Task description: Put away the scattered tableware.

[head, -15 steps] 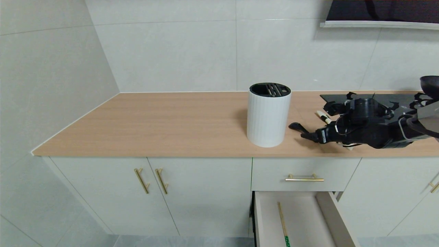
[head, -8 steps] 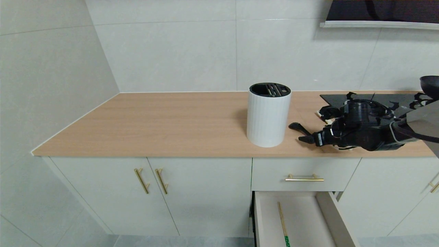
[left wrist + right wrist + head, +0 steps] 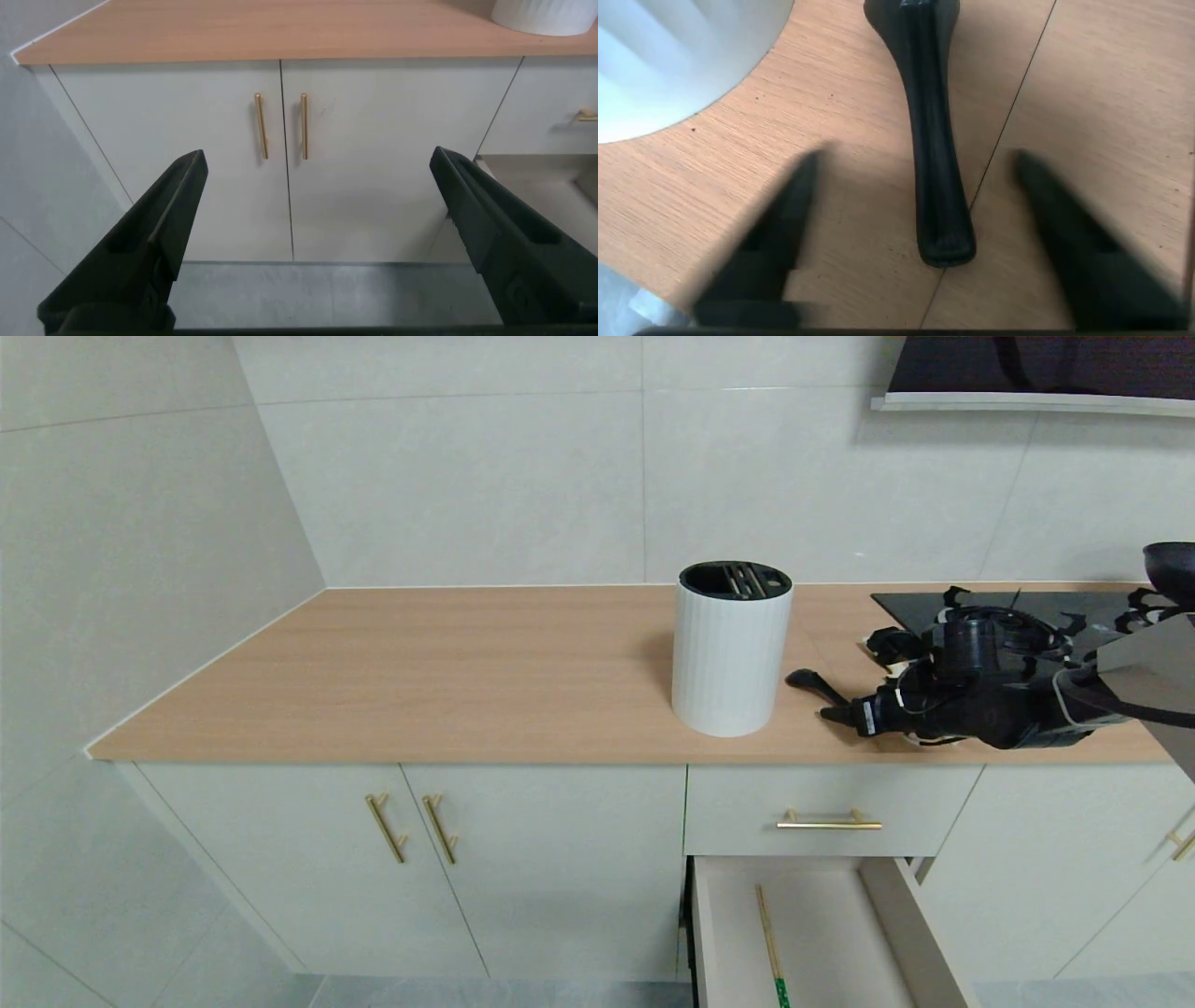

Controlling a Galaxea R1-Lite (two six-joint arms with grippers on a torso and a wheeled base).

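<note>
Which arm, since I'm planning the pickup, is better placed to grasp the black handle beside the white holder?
Right. The right gripper hangs open over the black handle on the countertop, beside the white holder. The left gripper, open too, is facing the cabinet doors, above counter level.

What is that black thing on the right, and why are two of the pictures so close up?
That is a robot's arm, and its end is a pincer for grabbing. The big picture comes from a camera on the robot's head, looking down at a wooden counter. On it stands a white round holder, with a black handle lying flat beside it. The right pincer is open, low by that handle, holding nothing. The other two pictures come from cameras on the wrists. The right one sees the handle between the two pincer fingers. The left one shows the left pincer, open and empty, facing cupboard doors. Below, an open drawer holds chopsticks.
</note>
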